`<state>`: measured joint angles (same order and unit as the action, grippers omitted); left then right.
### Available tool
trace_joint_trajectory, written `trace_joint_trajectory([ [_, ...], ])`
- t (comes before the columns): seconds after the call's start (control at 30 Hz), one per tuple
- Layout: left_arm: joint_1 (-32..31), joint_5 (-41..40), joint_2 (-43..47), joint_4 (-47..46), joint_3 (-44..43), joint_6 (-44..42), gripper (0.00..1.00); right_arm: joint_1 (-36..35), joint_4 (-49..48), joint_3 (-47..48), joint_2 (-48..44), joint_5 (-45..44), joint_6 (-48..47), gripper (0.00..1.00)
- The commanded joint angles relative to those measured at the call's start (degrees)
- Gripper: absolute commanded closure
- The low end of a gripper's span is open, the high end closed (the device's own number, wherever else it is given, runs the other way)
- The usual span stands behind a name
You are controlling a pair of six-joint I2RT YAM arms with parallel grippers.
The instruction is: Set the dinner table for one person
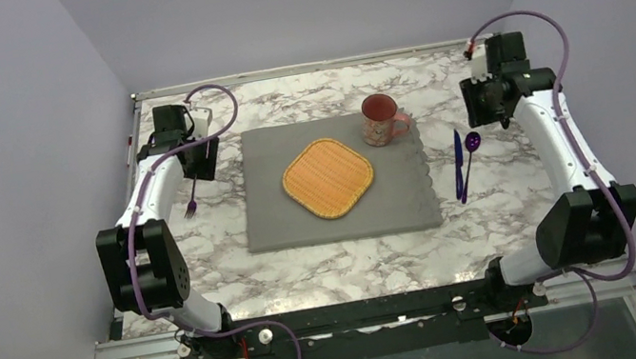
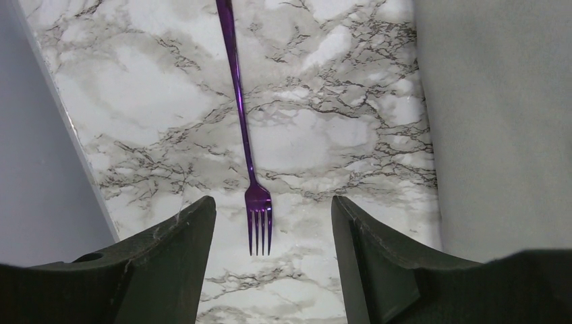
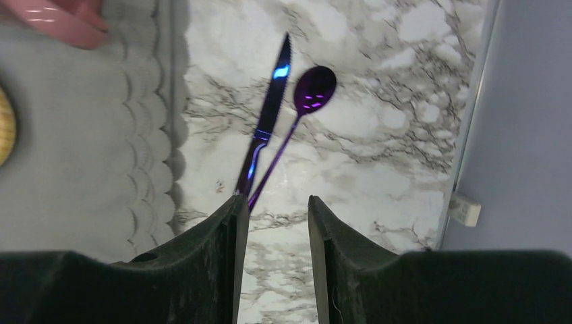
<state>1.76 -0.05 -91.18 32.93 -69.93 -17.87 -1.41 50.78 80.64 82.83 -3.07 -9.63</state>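
**Dinner table** (image 1: 347, 266): the marble top spans the workspace in front of both arms, with a grey placemat (image 1: 281, 214) at its centre.

**On the placemat:** woven plate (image 1: 328, 178) in the middle, mug (image 1: 380, 119) at the far right corner.

**Cutlery:** fork (image 2: 243, 135) on the marble to the left. Knife (image 3: 266, 128) and spoon (image 3: 307, 94) lie to the right, their handles apparently touching.

**Left gripper** (image 2: 272, 206): above the fork, jaws apart, empty.

**Right gripper** (image 3: 276, 202): above the knife and spoon, likewise open and empty.

**Risk:** an arm dipping as it moves could clip its cutlery and skew the setting. The knife and spoon would likely shift together.
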Motion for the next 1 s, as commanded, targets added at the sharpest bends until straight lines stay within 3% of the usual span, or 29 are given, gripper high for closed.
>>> trace_joint_trajectory([
  [0.0,0.16,-0.35,1.12,0.39,-1.27,-0.14,0.33,4.58,0.74,-3.56,-0.48,5.87,-1.59,0.58],
  [0.27,3.04,-3.6,-5.13,1.08,-7.64,-2.17,0.33,4.96,-2.13,-9.55,-3.12,6.56,-1.01,0.58],
  [0.5,4.22,-5.93,-13.77,7.82,-14.48,-2.73,0.35,5.6,-3.12,-10.24,-4.75,8.39,-0.7,0.58],
  [0.97,5.31,-5.41,-20.35,10.33,-14.74,-0.7,0.48,6.21,-2.05,-6.0,-6.69,10.34,-1.62,0.59],
])
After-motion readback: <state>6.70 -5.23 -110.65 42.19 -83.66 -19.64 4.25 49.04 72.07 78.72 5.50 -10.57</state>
